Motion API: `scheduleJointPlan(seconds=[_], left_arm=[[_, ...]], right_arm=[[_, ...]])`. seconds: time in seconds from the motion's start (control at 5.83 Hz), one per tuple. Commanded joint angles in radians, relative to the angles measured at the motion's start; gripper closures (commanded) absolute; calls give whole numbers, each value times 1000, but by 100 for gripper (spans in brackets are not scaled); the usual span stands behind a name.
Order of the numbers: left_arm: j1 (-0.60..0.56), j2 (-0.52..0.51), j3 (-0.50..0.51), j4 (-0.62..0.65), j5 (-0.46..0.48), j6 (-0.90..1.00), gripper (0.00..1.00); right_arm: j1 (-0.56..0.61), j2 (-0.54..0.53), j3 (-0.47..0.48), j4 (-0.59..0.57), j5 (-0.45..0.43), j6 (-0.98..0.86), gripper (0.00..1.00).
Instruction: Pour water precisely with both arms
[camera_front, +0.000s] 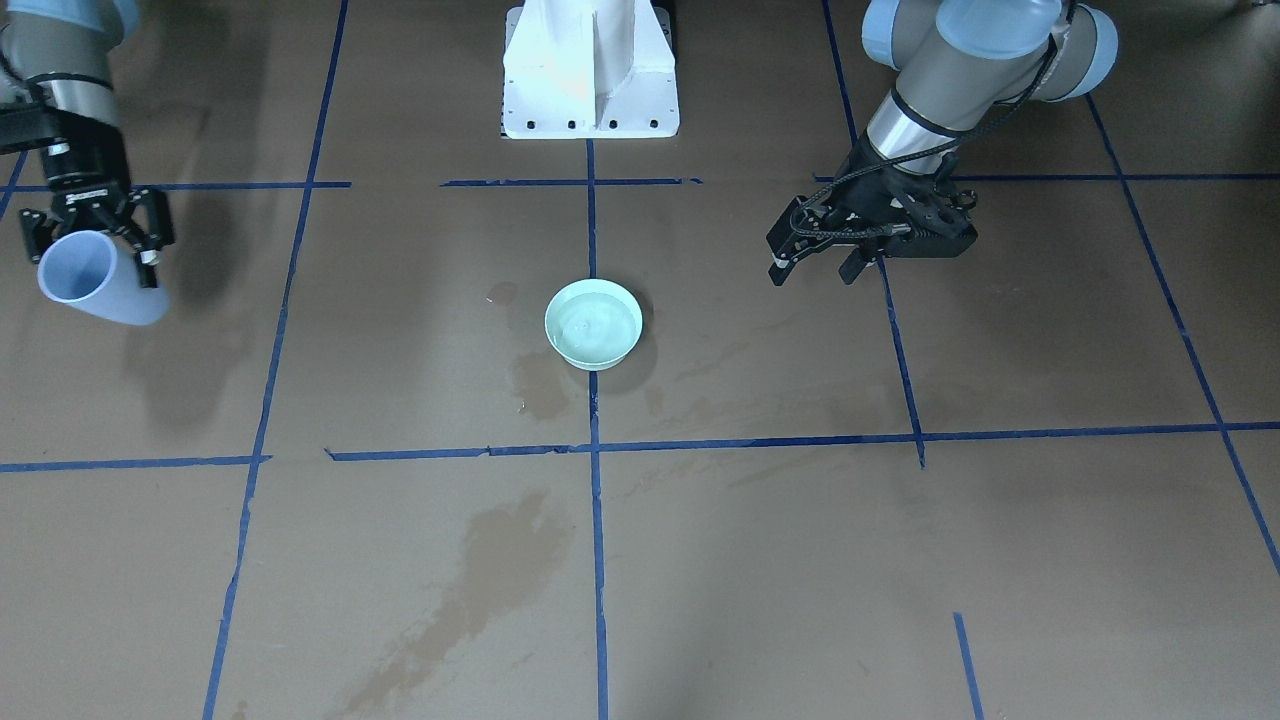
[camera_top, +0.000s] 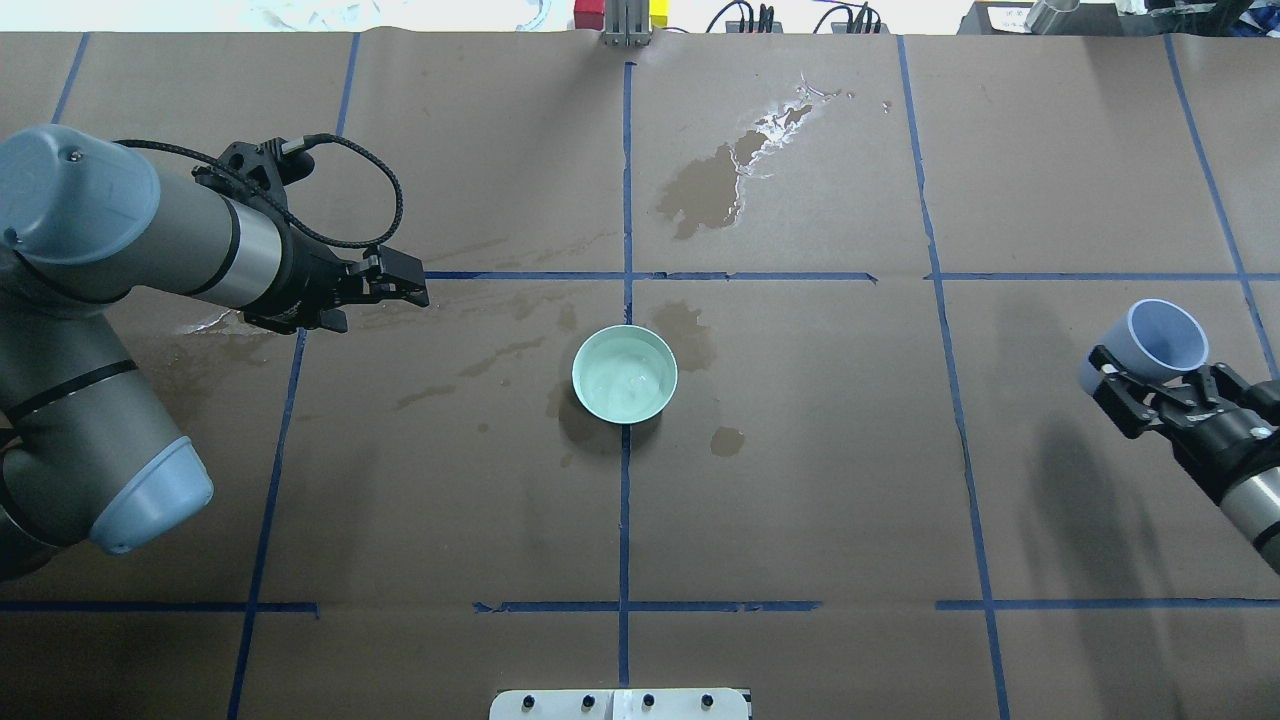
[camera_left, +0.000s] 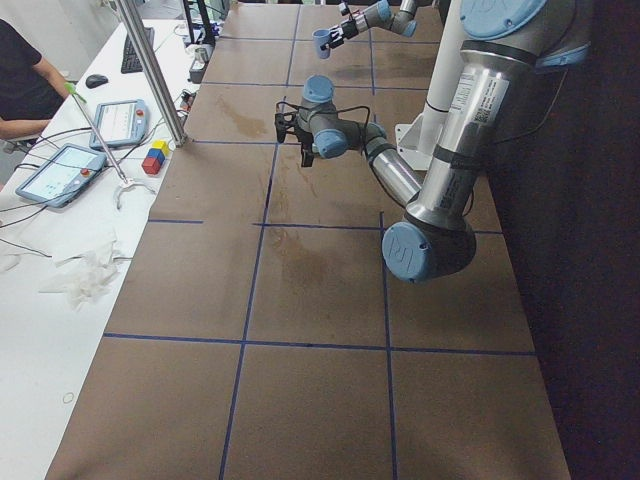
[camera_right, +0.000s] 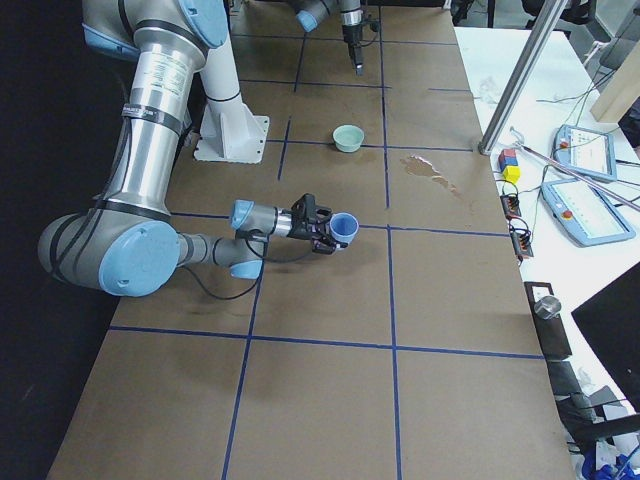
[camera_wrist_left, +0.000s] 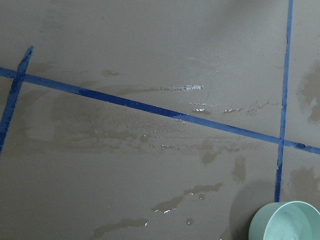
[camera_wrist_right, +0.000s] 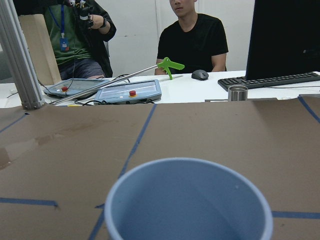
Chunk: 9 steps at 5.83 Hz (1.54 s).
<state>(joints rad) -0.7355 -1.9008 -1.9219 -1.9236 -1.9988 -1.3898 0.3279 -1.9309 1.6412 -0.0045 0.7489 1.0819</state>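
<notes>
My right claw (camera_top: 1158, 378) clamps a tilted blue cup (camera_top: 1166, 335) in the air over the far right of the bench (camera_top: 800, 500). My left claw (camera_top: 412, 282) hangs parted and empty, left of the bowl (camera_top: 576, 375) holding water (camera_top: 625, 380).

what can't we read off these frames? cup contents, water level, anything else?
blue cup: the right wrist view's lower edge cuts off its bottom, and it is too small in the overhead view, so full or empty is unclear.
water in the mint bowl: only a sheen shows in the front and overhead views; depth is unreadable.
mint bowl, left wrist view: clipped by the lower right corner.
left gripper: absent from its own wrist view.
</notes>
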Motion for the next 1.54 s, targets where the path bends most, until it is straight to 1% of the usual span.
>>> scheduleJointPlan(seconds=[0.0, 0.17, 0.34, 0.51, 1.03, 1.2, 1.37], left_arm=[[1, 0, 0, 0, 0, 0, 0], [-1, 0, 0, 0, 0, 0, 0], [-1, 0, 0, 0, 0, 0, 0], [-2, 2, -2, 0, 0, 0, 0], [-5, 6, -9, 0, -1, 2, 0], [-5, 6, -9, 0, -1, 0, 0], [-5, 8, -11, 0, -1, 2, 0]], right_arm=[[11, 0, -75, 54, -25, 3, 98], [8, 10, -134, 54, -28, -3, 96], [5, 41, -174, 58, -28, -4, 88], [8, 56, -187, 58, -28, -2, 84], [6, 58, -207, 60, -28, 7, 79], [6, 58, -207, 60, -28, 9, 71], [5, 59, -207, 60, -26, 9, 59]])
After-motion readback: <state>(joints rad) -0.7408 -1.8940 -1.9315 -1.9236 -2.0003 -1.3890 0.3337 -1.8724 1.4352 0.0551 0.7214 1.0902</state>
